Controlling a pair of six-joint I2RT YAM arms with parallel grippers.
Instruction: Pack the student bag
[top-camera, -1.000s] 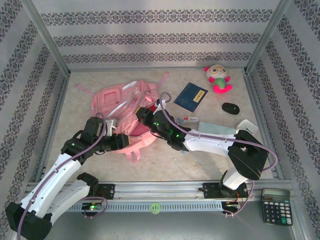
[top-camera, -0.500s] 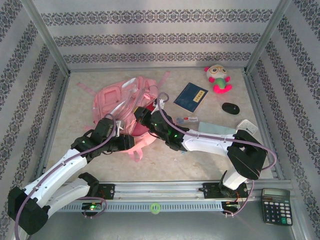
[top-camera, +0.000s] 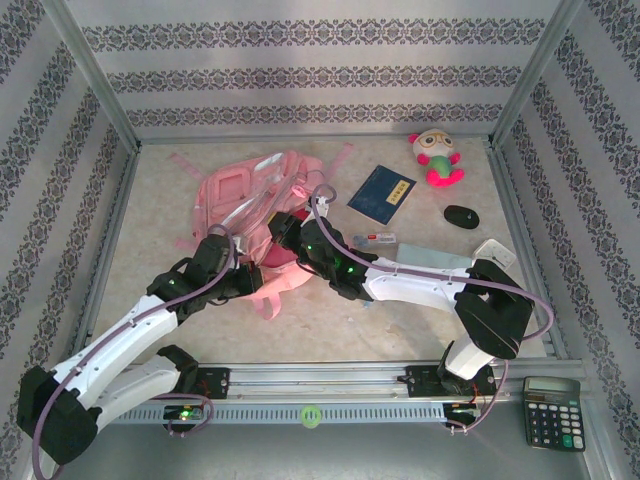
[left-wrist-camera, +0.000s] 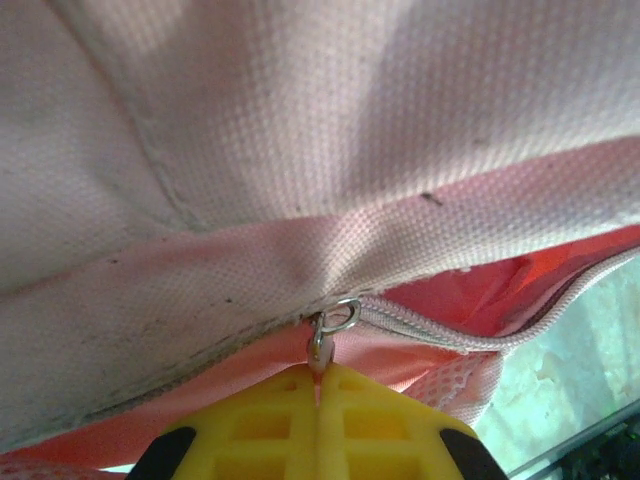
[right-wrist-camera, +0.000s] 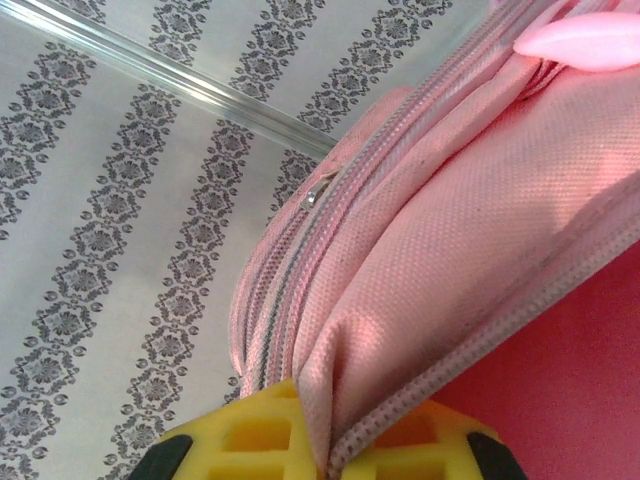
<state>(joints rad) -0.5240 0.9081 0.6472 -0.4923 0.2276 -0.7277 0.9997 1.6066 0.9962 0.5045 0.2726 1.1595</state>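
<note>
While the left gripper (left-wrist-camera: 318, 378) has its yellow fingers pressed together on the metal zip pull (left-wrist-camera: 322, 345), the right gripper (right-wrist-camera: 322, 440) is clamped on a folded seam of pink cloth, so both have a firm hold on the student bag (top-camera: 245, 195). The bag lies on the counter (top-camera: 400, 320) directly ahead of both grippers and touching them, its bulk beyond their fingertips. The zip chain (left-wrist-camera: 450, 335) runs off to the right of the left gripper, with red lining showing along it. Whether that stretch is parted or meshed cannot be told from the wrist view. In my judgement the step in hand is working the zip to open the bag for filling, and packing proper has not begun: a blue booklet (top-camera: 381, 193), a plush toy (top-camera: 436, 158) and a black mouse (top-camera: 461, 216) lie well apart from the bag, out beyond the right gripper. To do this step well, the pull should be drawn along the line of the chain, not lifted away from it, since the hold is on a thin tab that could slip. The right gripper should keep the cloth taut against that pull so the soft bag does not simply trail after the left gripper.
</note>
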